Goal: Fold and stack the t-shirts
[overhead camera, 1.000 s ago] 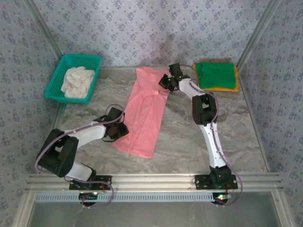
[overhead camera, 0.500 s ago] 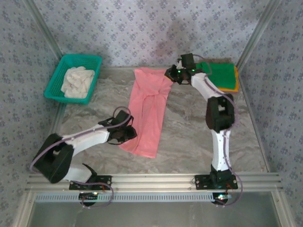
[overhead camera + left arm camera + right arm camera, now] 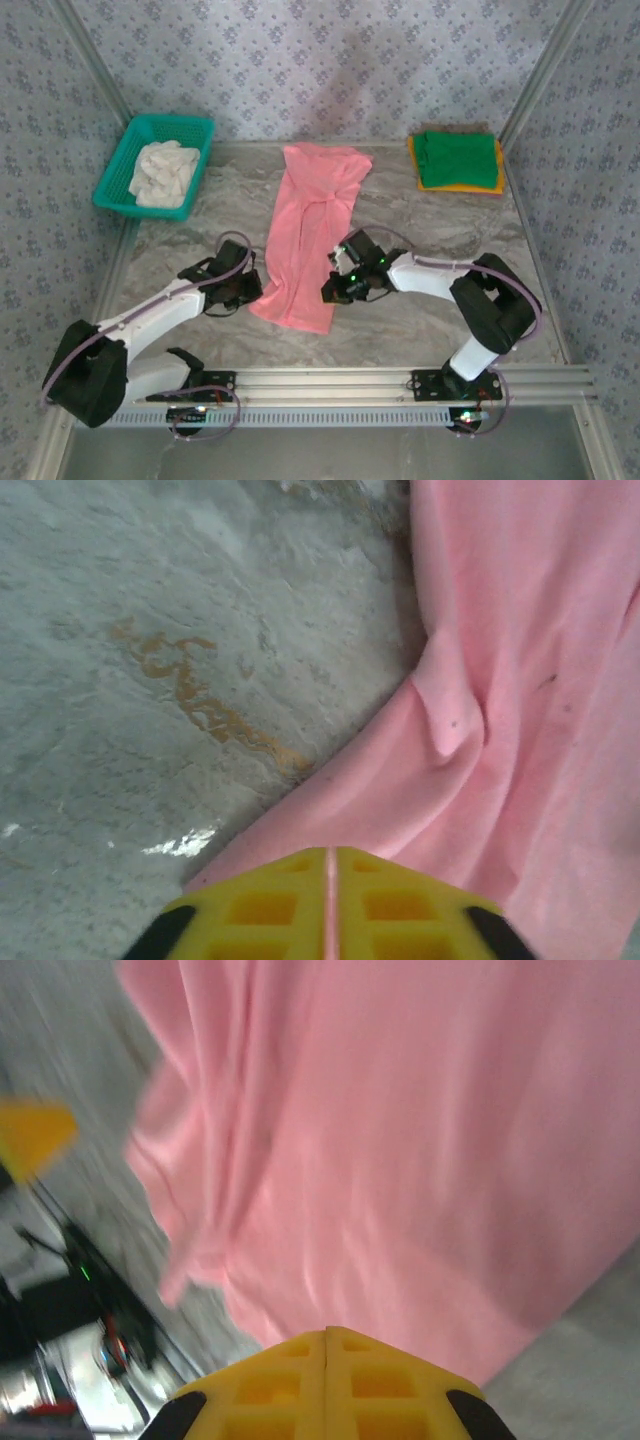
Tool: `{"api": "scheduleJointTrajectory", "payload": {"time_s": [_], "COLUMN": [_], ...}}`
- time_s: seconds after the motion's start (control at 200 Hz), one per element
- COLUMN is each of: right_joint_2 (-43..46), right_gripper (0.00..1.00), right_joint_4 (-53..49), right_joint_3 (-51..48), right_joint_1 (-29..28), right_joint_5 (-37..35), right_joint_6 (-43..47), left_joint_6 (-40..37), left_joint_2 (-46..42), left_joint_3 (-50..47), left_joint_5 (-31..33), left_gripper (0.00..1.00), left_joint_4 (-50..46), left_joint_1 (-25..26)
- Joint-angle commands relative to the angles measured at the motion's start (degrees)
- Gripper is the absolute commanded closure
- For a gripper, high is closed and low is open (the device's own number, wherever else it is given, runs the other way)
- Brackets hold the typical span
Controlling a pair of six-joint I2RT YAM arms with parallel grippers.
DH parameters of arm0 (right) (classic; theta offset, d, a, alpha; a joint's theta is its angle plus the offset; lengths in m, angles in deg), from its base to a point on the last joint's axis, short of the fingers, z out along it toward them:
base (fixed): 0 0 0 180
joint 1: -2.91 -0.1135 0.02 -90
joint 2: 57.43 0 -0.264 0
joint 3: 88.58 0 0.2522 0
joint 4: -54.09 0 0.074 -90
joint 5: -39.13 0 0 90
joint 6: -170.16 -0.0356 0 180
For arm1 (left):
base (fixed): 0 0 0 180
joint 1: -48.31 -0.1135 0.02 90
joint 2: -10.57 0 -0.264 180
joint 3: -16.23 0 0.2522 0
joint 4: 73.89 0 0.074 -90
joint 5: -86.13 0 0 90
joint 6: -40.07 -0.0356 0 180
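1. Salmon-pink t-shirt [image 3: 305,235] lies mid-table as a long narrow strip. I judge its near left edge needs straightening before a crosswise fold.
2. Left gripper [image 3: 242,288] sits beside its near left edge, fingers pressed together.
3. Right gripper [image 3: 332,290] flanks the near right edge, likewise closed, probably so both can take the hem corners.
4. Far right of it, the green t-shirt [image 3: 457,160] tops the orange-yellow t-shirt [image 3: 460,188].

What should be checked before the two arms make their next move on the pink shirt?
1. Salmon-pink shirt lies folded narrow, near left edge rumpled: not ok yet.
2. Left gripper at its near left corner: ok.
3. Right gripper at its near right edge: ok.
4. Cloth actually pinched in either shut gripper: cannot tell.
5. Green shirt folded on the orange-yellow shirt, far right: ok.
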Motion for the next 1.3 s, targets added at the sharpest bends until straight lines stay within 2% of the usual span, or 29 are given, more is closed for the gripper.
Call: {"api": "scheduleJointTrajectory", "payload": {"time_s": [0.0,0.14,0.35,0.59,0.725,0.809,0.899,0.944,0.969,1.049,1.114,1.169,1.294], "right_joint_2": [-1.0,-4.4,-3.9,4.3,6.9,8.5,10.8,12.7,14.0,18.1,20.3,21.2,20.6], "right_gripper": [1.00,1.00,1.00,1.00,1.00,1.00,1.00,0.89,0.85,0.81,0.77,0.69,0.69], "right_joint_4": [1.2,2.7,0.6,-4.5,-9.9,-9.9,-10.8,-11.6,-11.9,-12.4,-12.3,-10.8,-5.8], "right_joint_3": [0.6,-0.6,-5.8,-12.0,-11.4,-11.3,-9.5,-8.8,-8.7,-9.1,-10.3,-12.2,-16.3], "right_joint_1": [-1.5,-1.9,0.2,4.5,7.5,9.1,8.9,8.5,8.3,8.3,8.9,9.5,9.8], "right_joint_5": [-0.7,-2.6,-6.0,-10.1,-11.7,-10.1,-7.9,-7.7,-7.6,-7.2,-6.4,-5.4,-2.2], "right_joint_6": [1.7,1.3,-1.0,-0.2,1.7,1.7,3.9,3.6,3.3,2.6,0.2,-1.3,-4.7], "left_joint_6": [-1.1,1.5,6.9,15.6,20.1,19.7,19.3,18.9,18.6,16.9,15.6,14.7,14.1], "left_joint_2": [1.9,1.8,-1.4,-9.4,-12.9,-16.2,-19.8,-21.4,-22.2,-23.8,-24.2,-24.1,-21.3], "left_joint_3": [-2.0,-5.7,-12.4,-15.1,-14.1,-13.0,-11.2,-10.2,-9.5,-7.3,-6.7,-8.0,-12.0], "left_joint_5": [-2.5,-1.0,-0.5,0.7,2.3,4.0,6.5,6.7,6.9,8.0,8.0,5.4,-3.2], "left_gripper": [1.00,1.00,1.00,1.00,1.00,1.00,0.95,0.84,0.82,0.81,0.71,0.68,0.63], "left_joint_4": [5.0,5.9,5.9,4.0,-4.6,-7.8,-8.0,-6.8,-6.4,-6.5,-6.2,-3.4,4.6], "left_joint_1": [-0.1,0.5,2.4,10.8,13.7,14.1,14.1,14.1,14.1,14.1,13.3,11.9,7.5]}}
